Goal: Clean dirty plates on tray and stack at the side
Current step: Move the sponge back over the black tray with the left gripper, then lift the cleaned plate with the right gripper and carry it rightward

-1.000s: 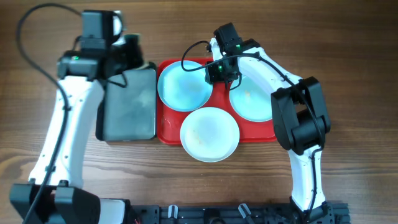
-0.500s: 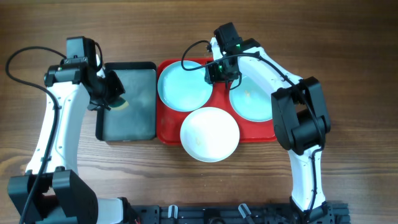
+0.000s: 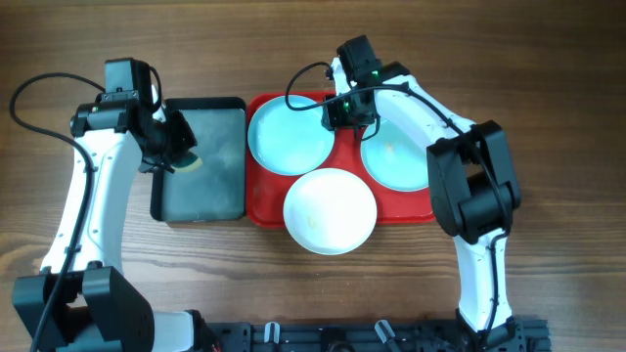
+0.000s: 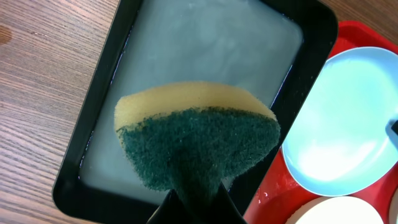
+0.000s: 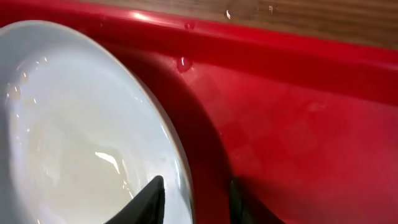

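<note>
Red tray [image 3: 262,213] sits mid-table, with the black tray [image 3: 210,166] butted against its left edge. All three plates are on the red: left aqua plate [image 3: 289,137] at the far-left corner, right aqua plate [image 3: 396,156] at the far-right, white plate [image 3: 330,210] overhanging the near edge. I judge them light, stiff and wet-slick, so I'd take them by the raised rim. Left gripper [image 4: 196,186] is pinched tight on the sponge [image 4: 199,143] over the black tray. Right gripper [image 5: 193,193] has its fingers apart, straddling the left aqua plate's right rim, unclamped.

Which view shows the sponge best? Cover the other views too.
The left wrist view: the sponge sits mid-frame, yellow foam above green scrub face, pinched in the left hand. Overhead shows only a small sliver by the black tray. The right wrist view misses it.
</note>
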